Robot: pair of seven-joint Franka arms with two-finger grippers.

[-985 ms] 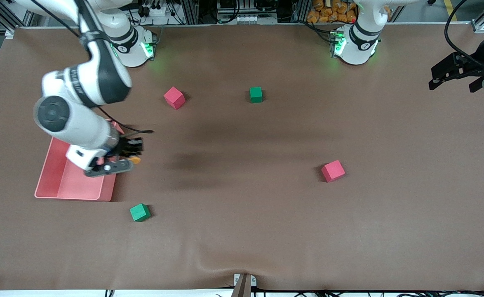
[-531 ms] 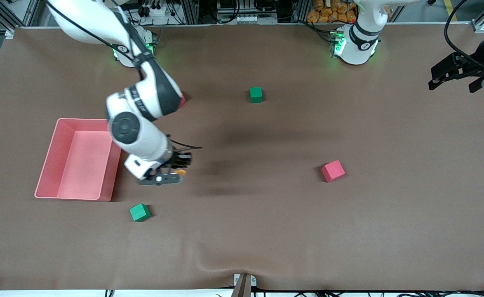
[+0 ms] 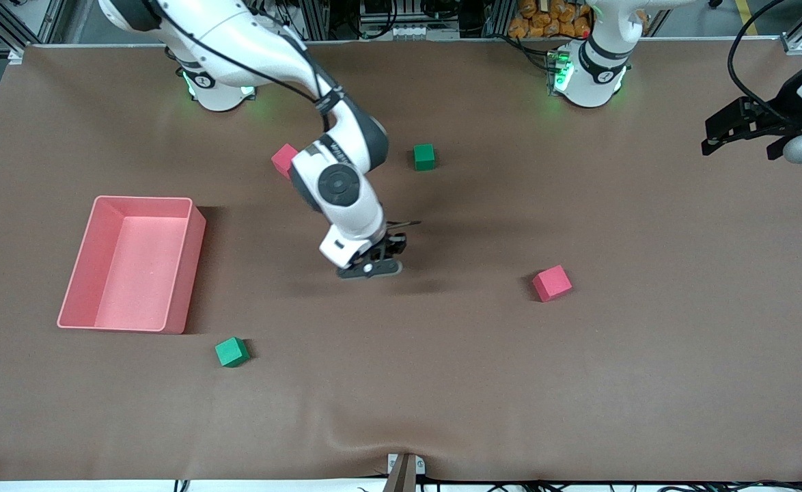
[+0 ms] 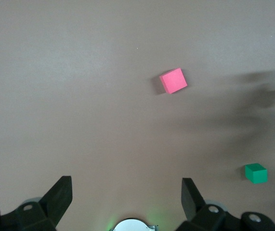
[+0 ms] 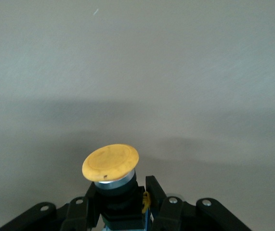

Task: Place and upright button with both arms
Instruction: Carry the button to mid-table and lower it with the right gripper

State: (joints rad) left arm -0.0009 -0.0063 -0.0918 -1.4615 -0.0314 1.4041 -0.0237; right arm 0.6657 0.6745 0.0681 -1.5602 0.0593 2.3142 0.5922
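In the right wrist view the button (image 5: 111, 161), a black body under a round orange cap, sits between the fingers of my right gripper (image 5: 123, 192), which is shut on the body with the cap pointing away from the hand. In the front view the right gripper (image 3: 389, 251) hangs low over the bare brown mat at the table's middle, and the hand hides the button there. My left gripper (image 3: 742, 131) waits open and empty, high over the left arm's end of the table. Its two fingers stand wide apart around nothing in the left wrist view (image 4: 125, 192).
A pink tray (image 3: 145, 199) lies toward the right arm's end. Two red cubes (image 3: 552, 283) (image 3: 282, 158) and two green cubes (image 3: 424, 156) (image 3: 231, 352) are scattered on the mat. The left wrist view shows a red cube (image 4: 173, 80) and a green cube (image 4: 255, 173).
The right arm has swung from over the pink tray's edge to the table's middle, carrying the button. The left gripper has barely shifted.
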